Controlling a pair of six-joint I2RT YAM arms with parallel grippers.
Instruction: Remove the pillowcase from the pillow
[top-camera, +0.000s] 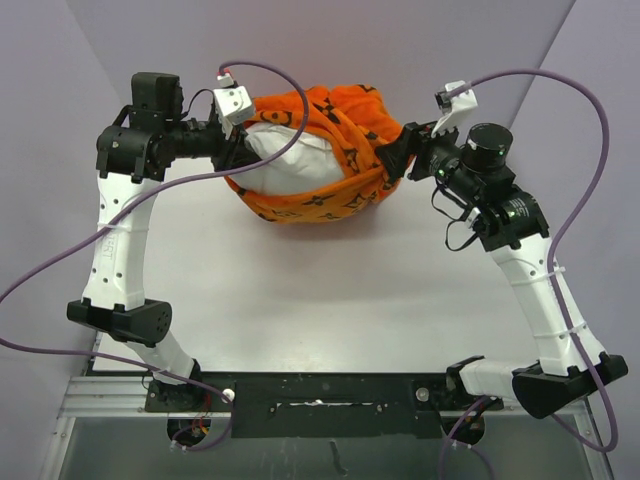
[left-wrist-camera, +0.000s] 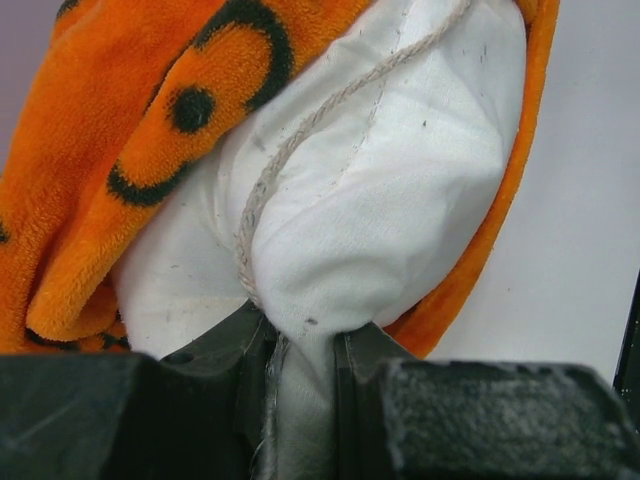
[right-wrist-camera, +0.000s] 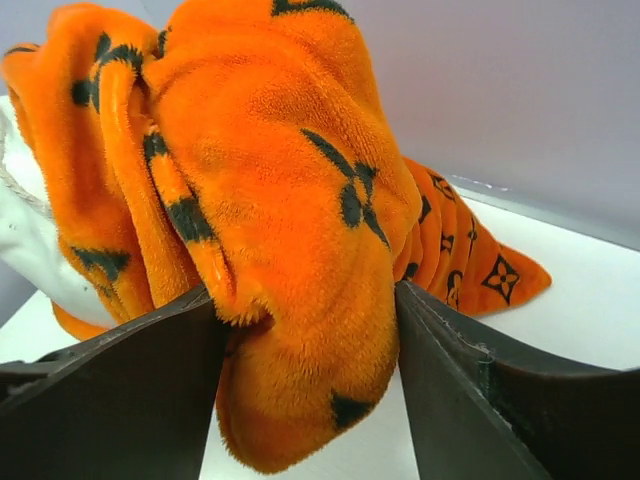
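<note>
The orange pillowcase (top-camera: 352, 128) with dark motifs is bunched round the right half of the white pillow (top-camera: 290, 162), held up above the back of the table. At the pillow's left end my left gripper (top-camera: 238, 150) is shut on a pinch of the pillow's white cloth. In the left wrist view that cloth (left-wrist-camera: 380, 200) runs down between the left gripper's (left-wrist-camera: 300, 335) closed fingers, with orange pillowcase (left-wrist-camera: 120, 150) folded back beside it. My right gripper (top-camera: 392, 155) stands open at the right end. A thick fold of pillowcase (right-wrist-camera: 280, 180) hangs between the right gripper's (right-wrist-camera: 305, 310) spread fingers.
Lilac walls close in behind and on both sides of the white table (top-camera: 330, 290). Purple cables (top-camera: 575, 90) loop from both wrists. A black rail (top-camera: 320, 390) with the arm bases runs along the near edge.
</note>
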